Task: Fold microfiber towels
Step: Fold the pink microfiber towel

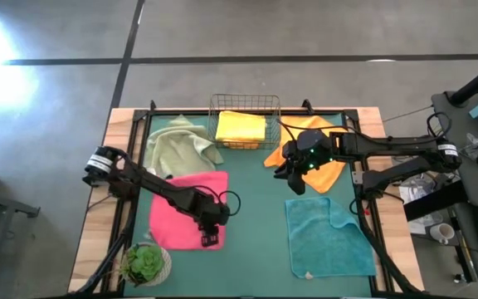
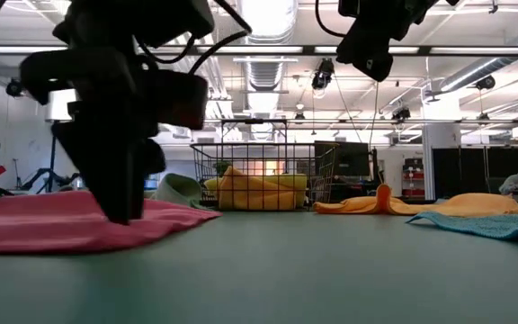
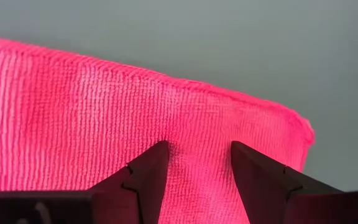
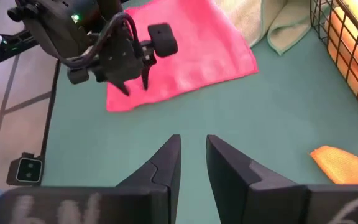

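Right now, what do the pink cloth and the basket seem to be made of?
The pink cloth looks like soft knitted microfiber with a matte finish: fine ribbed rows show up close. The basket looks like thin metal wire, an open grid you can see through; its coating I cannot tell.

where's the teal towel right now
In the high view the teal towel lies flat at the mat's near right, below the orange towel.

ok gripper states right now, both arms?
Left gripper: open, fingers down on the pink towel.
Right gripper: open a little, empty, raised above the mat.
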Robot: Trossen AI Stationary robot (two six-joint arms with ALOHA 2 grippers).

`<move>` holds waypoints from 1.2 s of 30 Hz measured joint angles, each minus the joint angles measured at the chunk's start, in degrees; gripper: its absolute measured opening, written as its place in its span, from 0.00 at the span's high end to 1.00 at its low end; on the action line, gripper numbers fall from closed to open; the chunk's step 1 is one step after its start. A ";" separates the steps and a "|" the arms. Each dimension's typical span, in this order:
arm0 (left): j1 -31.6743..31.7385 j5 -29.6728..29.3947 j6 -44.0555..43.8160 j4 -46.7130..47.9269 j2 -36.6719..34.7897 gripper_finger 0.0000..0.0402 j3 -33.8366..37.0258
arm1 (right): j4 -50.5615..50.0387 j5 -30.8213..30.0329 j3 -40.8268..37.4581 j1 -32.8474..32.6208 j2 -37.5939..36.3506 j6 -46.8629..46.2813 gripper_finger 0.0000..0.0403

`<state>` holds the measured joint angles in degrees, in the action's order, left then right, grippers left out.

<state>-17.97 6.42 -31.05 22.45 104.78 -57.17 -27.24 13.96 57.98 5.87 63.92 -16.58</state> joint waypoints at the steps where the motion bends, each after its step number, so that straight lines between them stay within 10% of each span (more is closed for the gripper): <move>1: 0.01 -0.12 -0.08 -1.51 0.78 0.59 0.07 | 0.00 0.02 0.00 0.00 0.00 0.08 0.83; 18: 5.23 -8.56 0.32 -26.13 8.64 0.59 -5.85 | 0.01 0.02 0.00 0.00 -0.02 0.63 0.83; 36: -1.62 -10.47 -1.00 13.47 -2.57 0.59 -16.14 | -4.90 8.72 -0.17 -0.46 -0.02 9.01 0.83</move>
<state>-19.59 -4.05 -32.05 35.92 102.21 -73.32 -32.14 22.67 57.80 5.41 63.90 -7.56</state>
